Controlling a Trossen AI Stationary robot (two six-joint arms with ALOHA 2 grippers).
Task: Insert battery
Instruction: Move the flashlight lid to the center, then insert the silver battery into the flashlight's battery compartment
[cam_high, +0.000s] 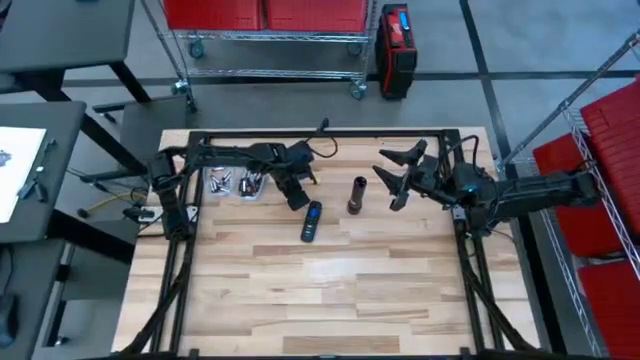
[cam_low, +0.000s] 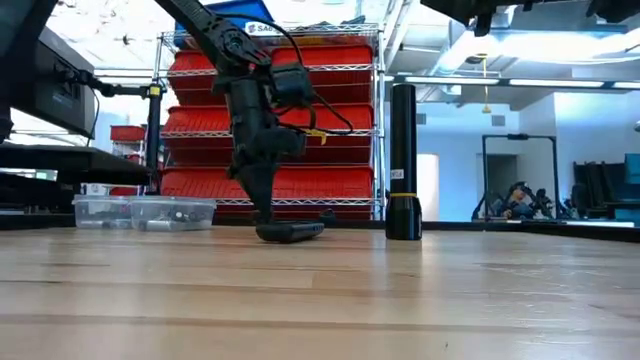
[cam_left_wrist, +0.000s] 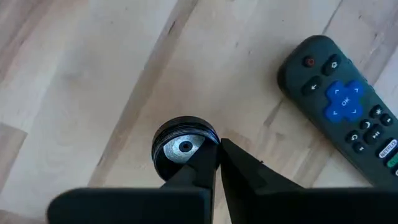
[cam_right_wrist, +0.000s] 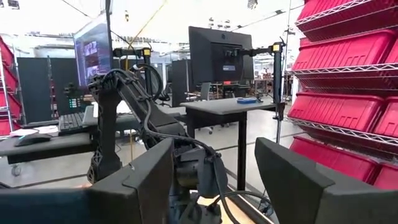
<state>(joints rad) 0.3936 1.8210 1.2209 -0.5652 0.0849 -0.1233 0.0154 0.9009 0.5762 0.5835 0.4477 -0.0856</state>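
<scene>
1. Batteries (cam_high: 249, 184), taken to be the small metallic pieces in two clear tubs (cam_high: 218, 183) at the worktop's far left, are not gripped by either claw.
2. The left claw (cam_left_wrist: 216, 157) is lowered to the worktop (cam_high: 330, 290) with its fingers drawn together to a thin slit. Its tips are set against the rim of a round black end cap (cam_left_wrist: 180, 146), which lies with its spring contact facing up. Whether the rim is actually pinched cannot be told.
3. Just beside the cap, a remote control (cam_left_wrist: 348, 112) lies flat with its buttons up.
4. A black flashlight body (cam_high: 357, 195) stands upright near the remote, apart from the cap and touched by nothing.
5. The right claw (cam_high: 392, 178) is held above the worktop beyond the flashlight body, spread wide and empty.
6. The cap is judged to be off already, so the tube is ready for loading.
7. A battery is yet to be fetched from the tubs, dropped into the tube, and the cap refitted; most of the task is judged to remain.
</scene>
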